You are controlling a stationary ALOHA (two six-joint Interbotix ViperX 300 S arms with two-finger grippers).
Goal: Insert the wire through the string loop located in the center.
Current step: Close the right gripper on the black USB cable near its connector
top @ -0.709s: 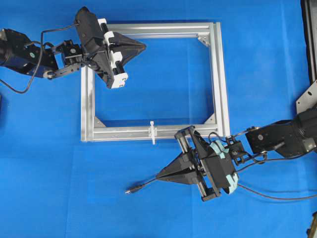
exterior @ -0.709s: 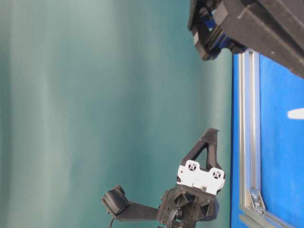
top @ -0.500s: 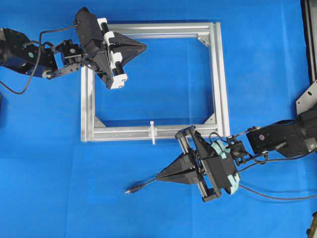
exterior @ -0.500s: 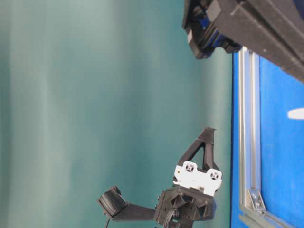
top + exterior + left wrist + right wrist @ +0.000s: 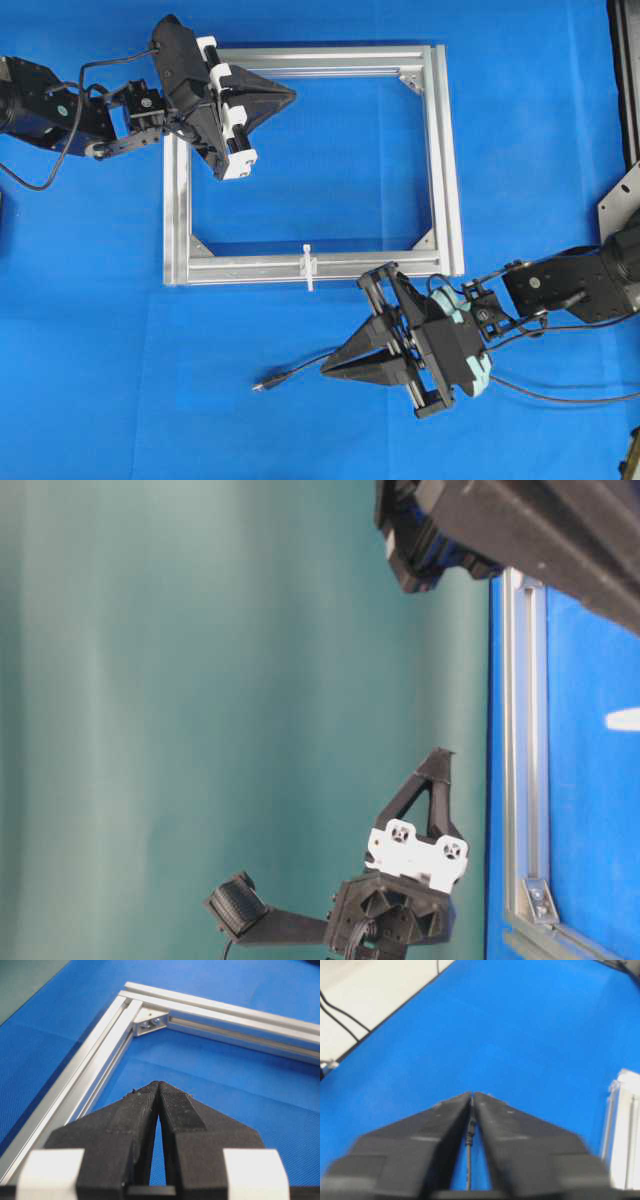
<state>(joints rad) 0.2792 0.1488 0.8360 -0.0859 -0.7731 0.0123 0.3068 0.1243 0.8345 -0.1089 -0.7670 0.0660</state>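
Observation:
The wire (image 5: 298,371) lies on the blue mat below the frame, its small plug (image 5: 262,384) pointing left. My right gripper (image 5: 325,370) is low over the mat just right of the plug and nearly shut, not holding the wire. Up close, the thin wire (image 5: 468,1160) runs beneath the upper finger of the right gripper (image 5: 472,1095), behind the tips. The string loop (image 5: 309,267) stands as a small white strip on the middle of the frame's near bar, above and left of those tips. My left gripper (image 5: 290,95) (image 5: 158,1084) is shut on nothing over the frame's top left.
The silver square frame (image 5: 441,150) lies flat on the mat; one inner corner bracket (image 5: 150,1021) shows ahead of the left gripper. A thin black cable (image 5: 550,396) trails right from the right arm. A metal fixture (image 5: 622,195) stands at the right edge.
The right gripper has shifted slightly down and right and swung, so its tips sit a little lower. The plug stayed where it was, and the left arm barely moved.

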